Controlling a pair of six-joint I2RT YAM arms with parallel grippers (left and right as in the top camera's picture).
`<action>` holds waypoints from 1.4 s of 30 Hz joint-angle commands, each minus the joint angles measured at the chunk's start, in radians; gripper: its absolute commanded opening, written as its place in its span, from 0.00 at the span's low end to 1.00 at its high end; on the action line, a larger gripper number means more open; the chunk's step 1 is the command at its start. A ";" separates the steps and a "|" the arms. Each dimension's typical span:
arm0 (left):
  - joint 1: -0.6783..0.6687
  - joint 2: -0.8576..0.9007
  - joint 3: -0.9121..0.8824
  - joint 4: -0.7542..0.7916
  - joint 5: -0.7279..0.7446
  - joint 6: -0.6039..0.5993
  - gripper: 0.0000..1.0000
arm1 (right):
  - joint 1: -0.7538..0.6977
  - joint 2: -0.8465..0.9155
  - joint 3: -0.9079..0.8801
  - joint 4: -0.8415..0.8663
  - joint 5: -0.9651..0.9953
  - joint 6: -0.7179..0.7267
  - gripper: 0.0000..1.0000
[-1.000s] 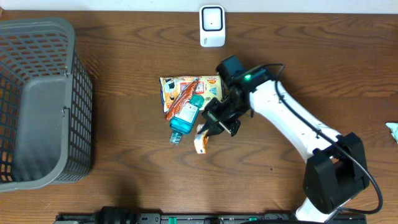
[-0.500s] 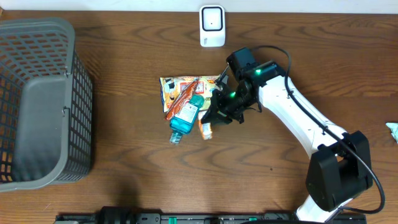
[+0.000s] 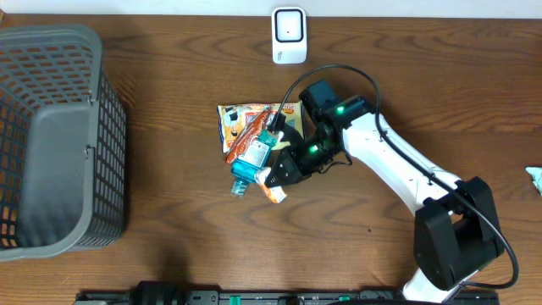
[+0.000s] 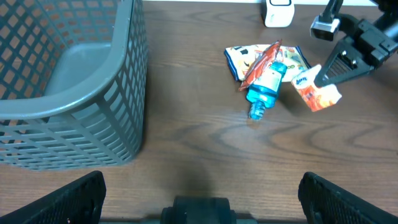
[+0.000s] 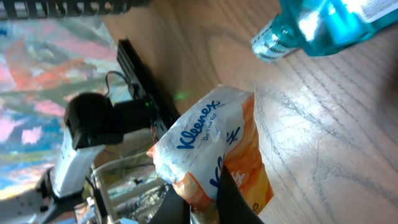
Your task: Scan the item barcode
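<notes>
My right gripper (image 3: 286, 168) is shut on an orange and white Kleenex tissue pack (image 3: 273, 187), held a little above the table beside a blue bottle (image 3: 251, 158). In the right wrist view the two dark fingers (image 5: 234, 194) pinch the pack's (image 5: 208, 140) lower end. I cannot see a barcode on the pack. The white scanner (image 3: 289, 36) stands at the table's far edge, well apart from the pack. My left gripper (image 4: 202, 190) is open and empty near the front edge; its view shows the pack (image 4: 318, 92) at the right.
A colourful snack bag (image 3: 247, 117) lies under the bottle's base. A grey mesh basket (image 3: 112, 169) fills the left side of the table. Something pale teal (image 3: 535, 178) shows at the right edge. Bare wood lies between basket and items.
The right gripper has turned at the wrist, turning the tissue pack beside the bottle. The left gripper has not moved.
</notes>
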 commanded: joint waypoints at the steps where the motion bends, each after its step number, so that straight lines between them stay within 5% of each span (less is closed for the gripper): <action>1: 0.005 0.004 -0.002 -0.075 0.005 -0.001 0.99 | 0.016 0.003 -0.031 0.011 0.013 -0.077 0.01; 26: 0.005 0.004 -0.002 -0.075 0.005 -0.001 0.99 | -0.006 0.003 -0.196 0.208 0.094 -0.017 0.01; 34: 0.005 0.004 -0.002 -0.075 0.005 -0.001 0.99 | -0.006 0.003 -0.212 0.233 0.330 0.050 0.01; 38: 0.005 0.004 -0.002 -0.075 0.005 -0.001 0.99 | -0.006 0.003 -0.232 0.256 0.393 0.051 0.16; 42: 0.005 0.004 -0.002 -0.075 0.005 -0.001 0.99 | -0.006 0.003 -0.247 0.272 0.439 0.085 0.48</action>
